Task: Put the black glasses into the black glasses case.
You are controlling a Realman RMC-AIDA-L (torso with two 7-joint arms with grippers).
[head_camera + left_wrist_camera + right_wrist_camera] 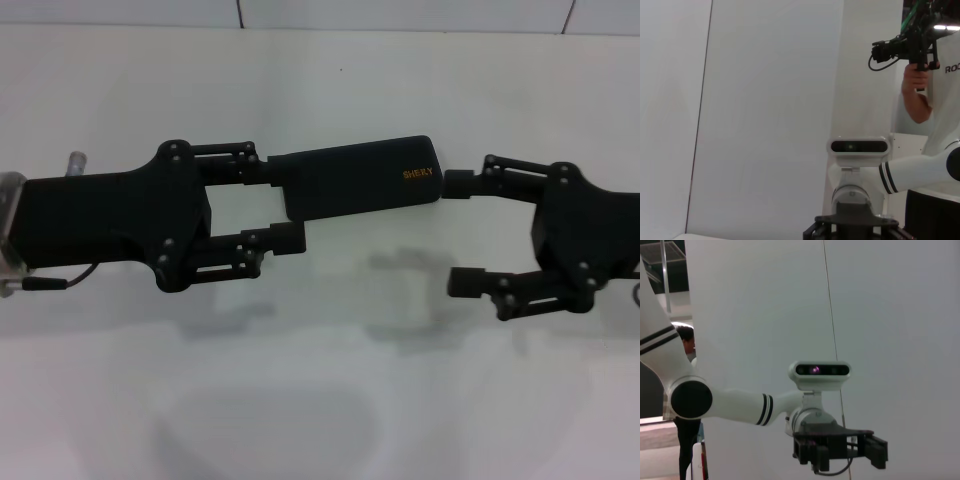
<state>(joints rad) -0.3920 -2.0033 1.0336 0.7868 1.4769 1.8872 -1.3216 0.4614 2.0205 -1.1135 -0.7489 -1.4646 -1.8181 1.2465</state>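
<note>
The black glasses case (360, 180) is shut, with orange lettering near its right end, and lies across the white table (320, 90) at mid-view. The black glasses are out of view. My left gripper (286, 205) is open high above the table; in the head view its far finger overlaps the case's left end and its near finger (285, 240) shows just in front of the case. My right gripper (452, 234) is open high above the table; in the head view its far finger shows beside the case's right end and its near finger (470, 281) is off the case.
Tiled wall edge (400, 15) runs behind the table. The wrist views face each other: the left wrist view shows the right arm's camera (858, 146) and a person (940, 100) filming behind it; the right wrist view shows the left arm's camera (821, 370).
</note>
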